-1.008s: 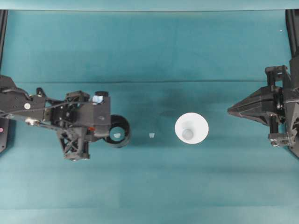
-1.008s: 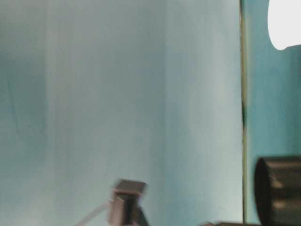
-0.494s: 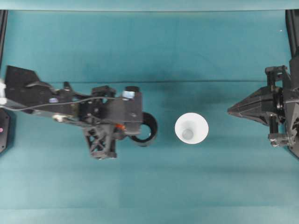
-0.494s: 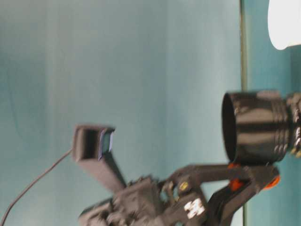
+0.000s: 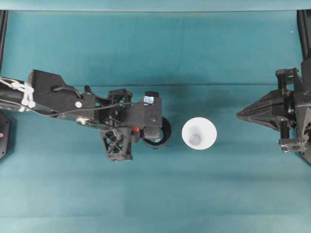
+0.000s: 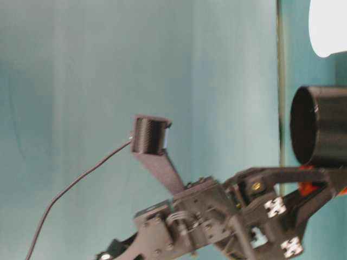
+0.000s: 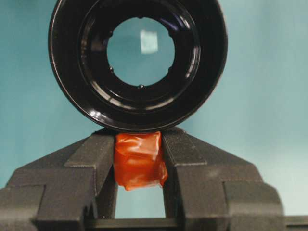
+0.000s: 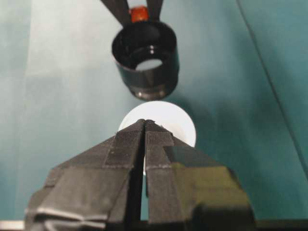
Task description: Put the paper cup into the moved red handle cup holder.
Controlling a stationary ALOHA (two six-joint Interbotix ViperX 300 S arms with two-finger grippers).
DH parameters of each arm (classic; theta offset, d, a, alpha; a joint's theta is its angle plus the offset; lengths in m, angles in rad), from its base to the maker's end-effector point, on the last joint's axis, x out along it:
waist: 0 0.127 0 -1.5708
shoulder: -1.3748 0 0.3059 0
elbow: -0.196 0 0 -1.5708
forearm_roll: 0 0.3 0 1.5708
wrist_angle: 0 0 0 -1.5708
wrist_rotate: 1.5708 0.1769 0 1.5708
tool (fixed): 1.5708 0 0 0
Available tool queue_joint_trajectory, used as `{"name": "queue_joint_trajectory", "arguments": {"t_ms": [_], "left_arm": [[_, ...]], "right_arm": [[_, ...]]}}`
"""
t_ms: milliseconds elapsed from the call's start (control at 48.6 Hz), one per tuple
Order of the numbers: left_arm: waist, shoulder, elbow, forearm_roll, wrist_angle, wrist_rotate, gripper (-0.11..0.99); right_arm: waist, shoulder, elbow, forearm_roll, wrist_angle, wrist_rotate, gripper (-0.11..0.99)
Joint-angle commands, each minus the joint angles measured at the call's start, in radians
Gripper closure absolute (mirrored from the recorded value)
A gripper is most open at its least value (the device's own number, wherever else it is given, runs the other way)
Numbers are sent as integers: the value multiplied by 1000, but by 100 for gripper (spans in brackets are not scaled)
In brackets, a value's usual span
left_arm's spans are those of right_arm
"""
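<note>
Left gripper is clenched on the red tab of the red handle cup holder, pads pinching it from both sides; in the table-level view the holder looks carried clear of the table, mouth up. Just to its right the paper cup stands upright on the teal table, close to the holder but apart. Far right, the right gripper rests with its jaws pressed together, holding nothing. Judgement: set the holder down level and well short of the cup rim, release the tab without tipping it, then bring in the right arm.
</note>
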Motion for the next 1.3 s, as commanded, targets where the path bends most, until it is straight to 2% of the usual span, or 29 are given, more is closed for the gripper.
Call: {"name": "queue_joint_trajectory", "arguments": {"t_ms": [0,699,946,1111,1275], "left_arm": [[0,6,-11,3,-32,3,62],[5,49,-6,2,-38,3,62],[5,52,11,2,-81,3,62],[5,52,18,2,-84,-6,62],[5,51,26,2,-84,0,62]], "right_arm": [[0,5,-15,-2,-3,6,97],[0,3,-6,-2,-3,6,97],[0,3,-6,-2,-3,6,97],[0,3,-6,-2,-3,6,97],[0,2,-8,-2,-3,6,97]]}}
